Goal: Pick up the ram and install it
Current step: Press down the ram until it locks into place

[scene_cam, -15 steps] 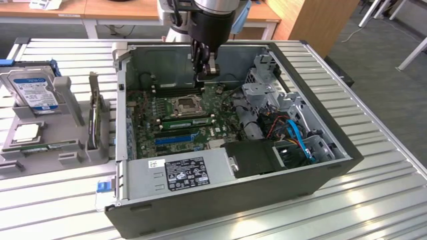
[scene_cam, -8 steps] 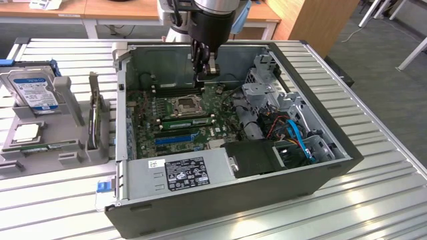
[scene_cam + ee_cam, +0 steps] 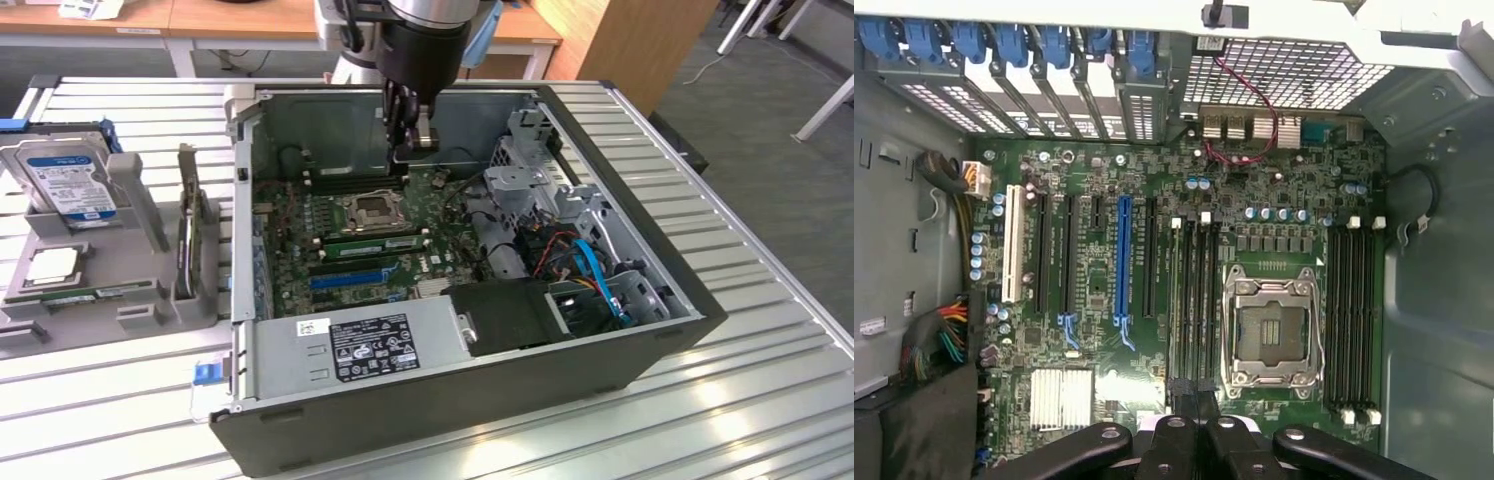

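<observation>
My gripper (image 3: 415,146) hangs shut above the far part of the open computer case (image 3: 641,350), over the motherboard (image 3: 360,230). I see nothing between its fingers. In the wrist view the dark fingertips (image 3: 1194,400) meet just above the memory slots (image 3: 1194,300) beside the empty processor socket (image 3: 1272,330). A long narrow green ram stick (image 3: 376,243) stands in a slot on the near side of the socket (image 3: 374,210). Another thin green stick (image 3: 83,295) lies flat in the grey holder (image 3: 134,310) at the exterior view's left.
The holder also carries a hard drive (image 3: 67,185) with a blue-white label, a square silver processor (image 3: 51,265) and an upright card (image 3: 187,230). Inside the case are a power supply (image 3: 367,345), a drive cage (image 3: 534,190) and blue cables (image 3: 598,275). A second slot bank (image 3: 1354,310) flanks the socket.
</observation>
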### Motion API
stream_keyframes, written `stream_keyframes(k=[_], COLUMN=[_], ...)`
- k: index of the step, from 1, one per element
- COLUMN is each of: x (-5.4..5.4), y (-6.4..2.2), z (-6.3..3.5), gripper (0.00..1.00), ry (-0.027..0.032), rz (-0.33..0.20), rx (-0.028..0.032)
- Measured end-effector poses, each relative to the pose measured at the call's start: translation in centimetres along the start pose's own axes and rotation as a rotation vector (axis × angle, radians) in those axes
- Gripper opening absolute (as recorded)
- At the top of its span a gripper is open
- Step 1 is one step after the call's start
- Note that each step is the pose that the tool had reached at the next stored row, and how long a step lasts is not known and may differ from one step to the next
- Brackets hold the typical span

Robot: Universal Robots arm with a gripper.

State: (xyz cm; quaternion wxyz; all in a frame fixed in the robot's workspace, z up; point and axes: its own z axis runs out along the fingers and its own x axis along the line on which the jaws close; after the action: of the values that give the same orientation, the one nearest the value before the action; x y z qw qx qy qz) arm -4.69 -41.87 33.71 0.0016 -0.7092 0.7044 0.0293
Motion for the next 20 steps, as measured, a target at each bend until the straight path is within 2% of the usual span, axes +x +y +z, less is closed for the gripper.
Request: stream_keyframes(k=[10,20], x=[0.00,0.00], y=[0.00,0.00], z=[0.00,0.00], gripper=[0.10,0.10], ry=[-0.0022,-0.0065], rz=[0.057,0.166], rx=[0.0025,0.0073])
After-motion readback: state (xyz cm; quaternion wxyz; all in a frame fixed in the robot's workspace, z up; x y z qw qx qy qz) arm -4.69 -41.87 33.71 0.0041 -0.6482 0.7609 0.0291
